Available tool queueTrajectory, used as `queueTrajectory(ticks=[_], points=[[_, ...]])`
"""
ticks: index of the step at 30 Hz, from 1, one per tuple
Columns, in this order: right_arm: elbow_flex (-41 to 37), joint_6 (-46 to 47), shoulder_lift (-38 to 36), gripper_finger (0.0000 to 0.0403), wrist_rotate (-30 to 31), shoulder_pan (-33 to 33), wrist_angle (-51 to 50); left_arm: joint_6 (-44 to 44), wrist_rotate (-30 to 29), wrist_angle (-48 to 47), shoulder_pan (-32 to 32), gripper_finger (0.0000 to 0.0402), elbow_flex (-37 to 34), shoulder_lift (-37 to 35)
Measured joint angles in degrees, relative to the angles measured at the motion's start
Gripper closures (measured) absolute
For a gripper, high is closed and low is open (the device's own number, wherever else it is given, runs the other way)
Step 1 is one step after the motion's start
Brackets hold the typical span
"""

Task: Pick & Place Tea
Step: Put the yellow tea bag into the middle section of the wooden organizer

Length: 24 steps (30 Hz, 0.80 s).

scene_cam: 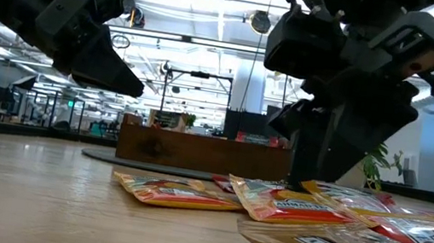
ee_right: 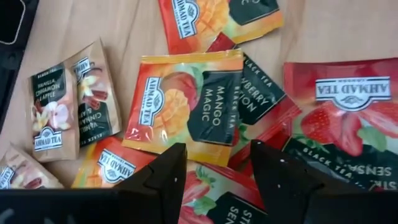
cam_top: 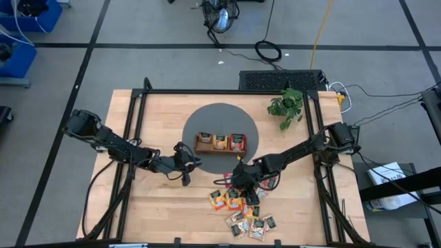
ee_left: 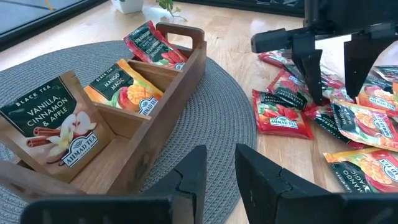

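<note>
Several loose tea sachets (cam_top: pixel 244 210), red, orange and dark green, lie flat in a heap on the wooden table near its front edge. My right gripper (ee_right: pixel 217 168) hovers open over the far end of the heap, fingers pointing down. An orange mango sachet (ee_right: pixel 186 102) lies just ahead of it and red strawberry ones (ee_left: pixel 283 115) lie beside it. The brown wooden tray (cam_top: pixel 219 143) stands on a round grey mat (cam_top: pixel 207 120). One sachet stands upright in each of its three compartments. My left gripper (ee_left: pixel 219 171) waits left of the tray, slightly open, with nothing between its fingers.
A small potted plant (cam_top: pixel 288 107) stands at the table's back right, behind the mat. A black frame rail (cam_top: pixel 227 91) runs along the far edge and down both sides. Bare wood lies left of the sachet heap.
</note>
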Motion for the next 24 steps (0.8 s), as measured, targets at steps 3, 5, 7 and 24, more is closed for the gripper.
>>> queueTrajectory(ticks=[3, 5, 7, 24], points=[[0.0, -0.1, 0.0, 0.0236, -1.1, 0.0, 0.0, -0.4, 0.0, 0.0, 0.0, 0.0314, 0.0, 0.0], [0.0, -0.3, 0.0, 0.0236, -1.3, 0.0, 0.4, -0.4, 0.0, 0.0, 0.0, 0.0314, 0.0, 0.0], [0.0, -0.3, 0.0, 0.0236, -1.3, 0.0, 0.4, -0.5, 0.0, 0.0, 0.0, 0.0314, 0.0, 0.0], [0.2, -0.8, 4.4, 0.0274, -6.0, -0.3, 4.5, -0.9, 0.0, -0.2, 0.0, 0.0314, 0.0, 0.0]])
